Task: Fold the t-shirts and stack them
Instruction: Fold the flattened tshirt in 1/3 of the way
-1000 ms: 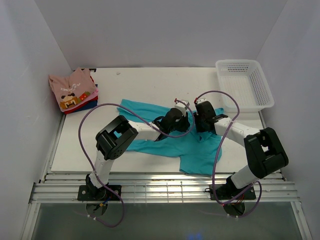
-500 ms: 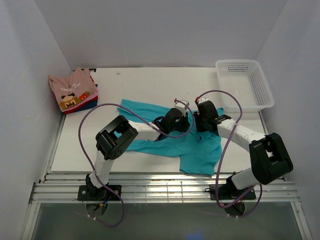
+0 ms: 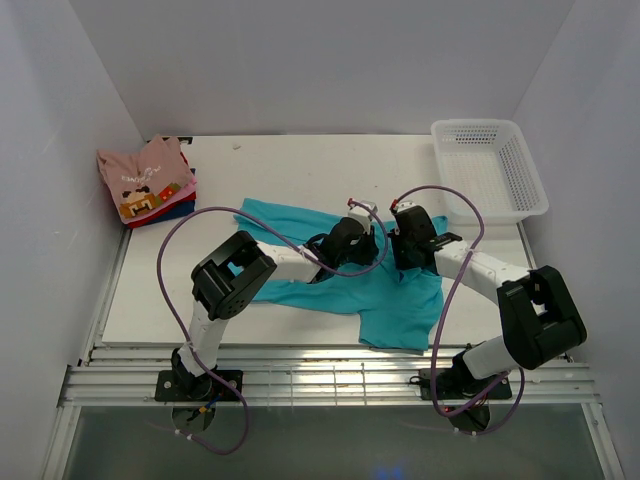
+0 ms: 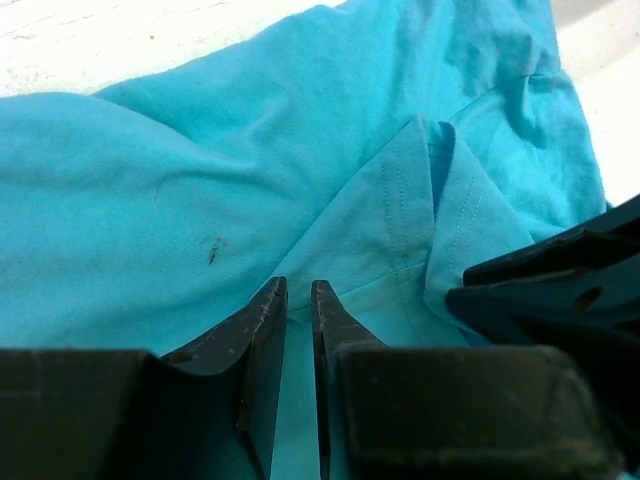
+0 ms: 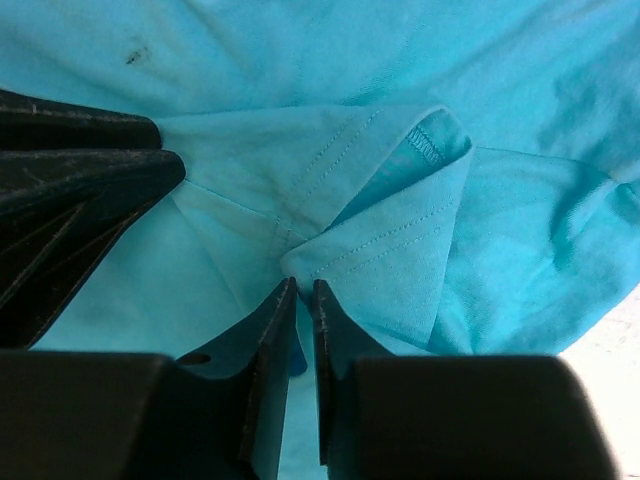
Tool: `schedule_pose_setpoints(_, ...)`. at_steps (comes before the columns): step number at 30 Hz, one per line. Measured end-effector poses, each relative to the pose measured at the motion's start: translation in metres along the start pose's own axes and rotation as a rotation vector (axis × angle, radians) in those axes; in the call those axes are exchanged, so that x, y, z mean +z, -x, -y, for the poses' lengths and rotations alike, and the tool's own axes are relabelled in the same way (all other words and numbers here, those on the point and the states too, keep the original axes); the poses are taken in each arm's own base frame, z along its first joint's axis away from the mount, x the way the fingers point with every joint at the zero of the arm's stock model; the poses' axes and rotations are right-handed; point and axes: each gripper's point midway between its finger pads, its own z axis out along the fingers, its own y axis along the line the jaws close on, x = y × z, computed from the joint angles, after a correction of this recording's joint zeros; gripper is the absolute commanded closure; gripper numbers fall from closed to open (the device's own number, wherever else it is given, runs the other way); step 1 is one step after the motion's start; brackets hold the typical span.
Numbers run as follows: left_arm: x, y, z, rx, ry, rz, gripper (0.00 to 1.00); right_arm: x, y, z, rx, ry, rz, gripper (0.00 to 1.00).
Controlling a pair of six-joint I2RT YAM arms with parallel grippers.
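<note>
1. The teal shirt (image 3: 400, 305) lies rumpled across the middle of the bench (image 3: 300, 165), with one end towards the arm bases. It is light, limp cloth, so it will likely sag, wrinkle and drag rather than keep any shape.
2. Over the middle of the shirt, the right hand (image 5: 303, 285) is clenched on the corner of a stitched fold, which looks like a hem or sleeve edge.
3. Just beside it, the left hand (image 4: 298, 288) has its jaws drawn nearly together over the cloth. I cannot tell whether any cloth is pinched between them.
4. Stitched edges look like the best hold, being thicker and less likely to slip out than a single layer. Two holds well apart along one edge should stop the cloth bunching.
5. At the far left sit the folded shirts (image 3: 150, 185), pink on top. At the far right is a white basket (image 3: 520, 175).
</note>
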Motion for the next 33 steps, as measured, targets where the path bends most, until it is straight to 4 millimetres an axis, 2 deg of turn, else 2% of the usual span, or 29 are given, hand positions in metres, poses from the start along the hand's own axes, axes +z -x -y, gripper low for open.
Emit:
schedule_pose_setpoints(6,-0.001,-0.003,-0.003,0.0,0.013,-0.004,0.73,0.001,-0.002,0.0,0.001,-0.001,-0.008,0.92)
schedule_pose_setpoints(13,-0.002,-0.008,-0.007,0.002,0.024,-0.009,0.73,0.0,-0.006,0.001,-0.002,-0.005,-0.022,0.92)
schedule_pose_setpoints(18,-0.003,-0.009,-0.009,0.003,0.03,-0.012,0.73,-0.026,-0.014,0.011,0.01,-0.057,-0.047,0.92)
schedule_pose_setpoints(24,-0.01,0.0,-0.006,0.005,0.024,0.008,0.73,-0.064,-0.016,0.025,0.065,-0.12,-0.034,0.92)
schedule_pose_setpoints(28,-0.018,0.008,-0.004,0.006,0.021,0.024,0.73,-0.073,-0.032,0.031,0.1,-0.159,-0.088,0.92)
schedule_pose_setpoints(33,-0.032,0.006,-0.009,0.013,0.035,0.025,0.73,-0.075,-0.051,0.035,0.129,-0.198,-0.166,0.91)
